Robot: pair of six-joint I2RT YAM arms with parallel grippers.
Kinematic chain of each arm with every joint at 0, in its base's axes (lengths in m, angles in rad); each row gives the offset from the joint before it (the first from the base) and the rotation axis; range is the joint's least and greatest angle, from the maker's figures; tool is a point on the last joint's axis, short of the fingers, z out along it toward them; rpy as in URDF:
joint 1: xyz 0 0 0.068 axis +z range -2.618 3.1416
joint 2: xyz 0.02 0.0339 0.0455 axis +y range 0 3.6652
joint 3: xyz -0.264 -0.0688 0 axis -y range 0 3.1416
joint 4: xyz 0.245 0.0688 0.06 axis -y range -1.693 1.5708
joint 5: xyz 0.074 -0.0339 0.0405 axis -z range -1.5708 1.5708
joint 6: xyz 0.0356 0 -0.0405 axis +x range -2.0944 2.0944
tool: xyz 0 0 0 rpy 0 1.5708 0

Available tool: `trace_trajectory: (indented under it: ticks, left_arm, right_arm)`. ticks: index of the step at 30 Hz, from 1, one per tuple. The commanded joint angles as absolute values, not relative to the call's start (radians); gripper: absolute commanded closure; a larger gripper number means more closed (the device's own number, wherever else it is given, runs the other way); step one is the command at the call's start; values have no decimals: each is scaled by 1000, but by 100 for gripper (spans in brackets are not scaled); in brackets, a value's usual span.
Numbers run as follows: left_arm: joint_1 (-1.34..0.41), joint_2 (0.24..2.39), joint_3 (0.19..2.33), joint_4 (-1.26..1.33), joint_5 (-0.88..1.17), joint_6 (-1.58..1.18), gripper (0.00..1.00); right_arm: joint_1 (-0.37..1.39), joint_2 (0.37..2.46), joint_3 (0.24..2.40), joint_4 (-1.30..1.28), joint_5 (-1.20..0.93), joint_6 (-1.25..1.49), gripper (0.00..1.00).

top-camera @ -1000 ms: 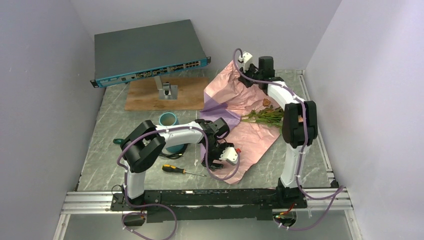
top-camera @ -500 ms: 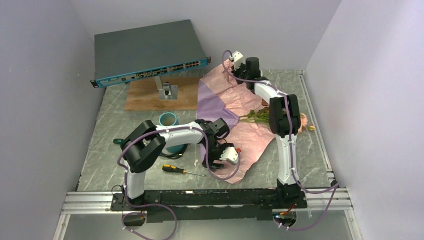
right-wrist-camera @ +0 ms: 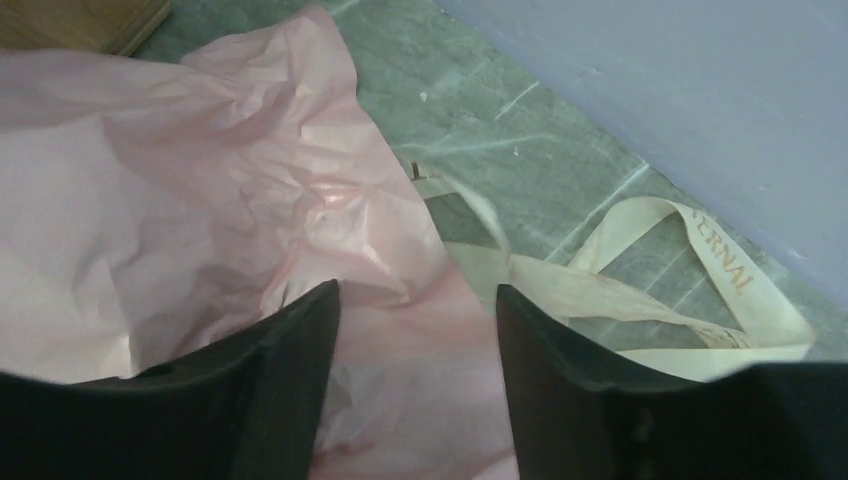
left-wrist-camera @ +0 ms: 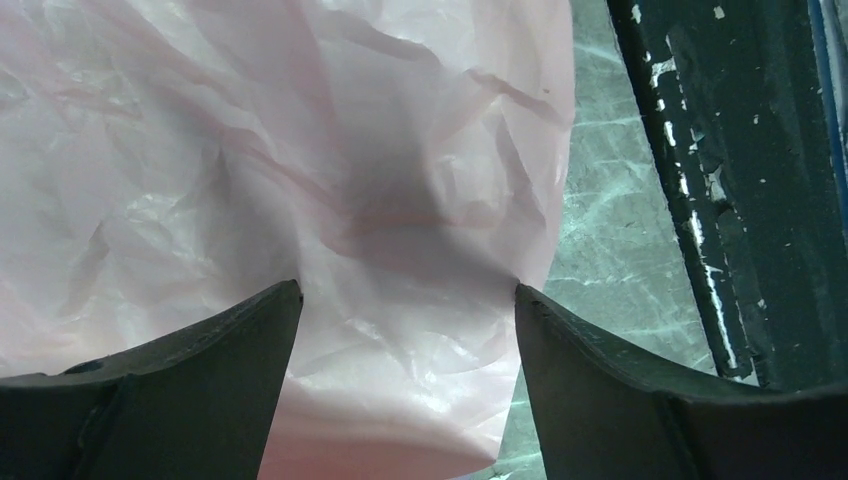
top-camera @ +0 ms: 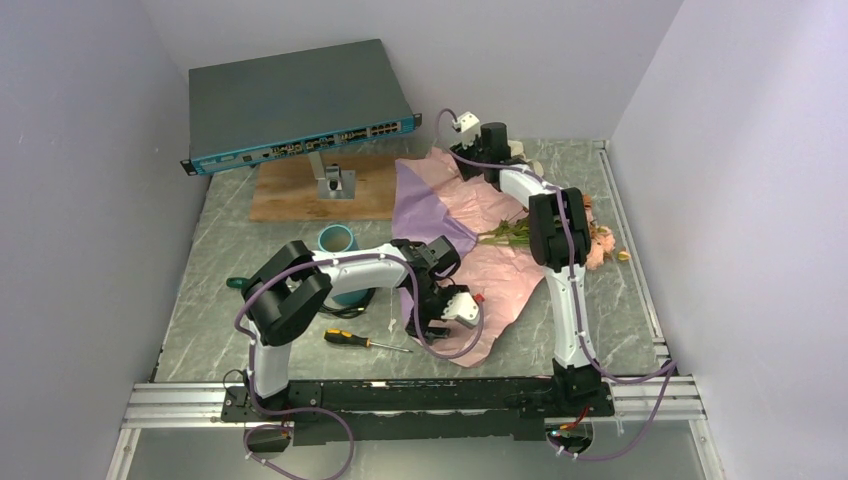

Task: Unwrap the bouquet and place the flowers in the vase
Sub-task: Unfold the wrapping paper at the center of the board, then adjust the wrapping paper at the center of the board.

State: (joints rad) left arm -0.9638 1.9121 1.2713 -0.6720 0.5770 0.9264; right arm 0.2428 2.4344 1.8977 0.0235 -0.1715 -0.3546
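The bouquet is undone: its pink and purple paper (top-camera: 470,200) lies spread out on the table. The flowers (top-camera: 598,245) lie on its right side, their green stems (top-camera: 510,232) pointing left, partly hidden behind my right arm. The teal vase (top-camera: 337,240) stands upright to the left of the paper. My right gripper (top-camera: 462,158) hangs over the paper's far corner; in its wrist view the right gripper (right-wrist-camera: 418,287) is open above the paper (right-wrist-camera: 200,180). My left gripper (top-camera: 430,318) is low over the near part, the left gripper (left-wrist-camera: 408,292) open with paper (left-wrist-camera: 300,150) underneath.
A cream printed ribbon (right-wrist-camera: 720,260) lies loose by the back wall. A network switch (top-camera: 290,105) rests above a wooden board (top-camera: 290,195) with a metal stand (top-camera: 335,182). A screwdriver (top-camera: 365,341) and a black cable coil (top-camera: 352,300) lie near the left arm. The black rail (left-wrist-camera: 720,150) runs by the paper's near edge.
My right arm swung left and down at the back, bringing the paper's far corner with it and uncovering the flower heads at right. Its jaws then opened off the paper. The left arm stayed put.
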Motion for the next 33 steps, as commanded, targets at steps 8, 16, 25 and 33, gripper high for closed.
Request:
trace_trajectory:
  ticks: [8, 16, 25, 33]
  left_arm:
    - [-948, 1899, 1471, -714, 568, 825, 13]
    - [-906, 1928, 1608, -670, 532, 712, 16]
    - [-809, 2103, 1896, -756, 457, 802, 21]
    - [-789, 2227, 1986, -741, 453, 958, 23]
  right_arm:
    - [190, 2102, 1867, -201, -307, -284, 22]
    - [141, 1955, 1764, -482, -446, -314, 27]
    - [110, 1940, 1642, -657, -441, -330, 38]
    - [112, 2077, 1661, -695, -390, -320, 40]
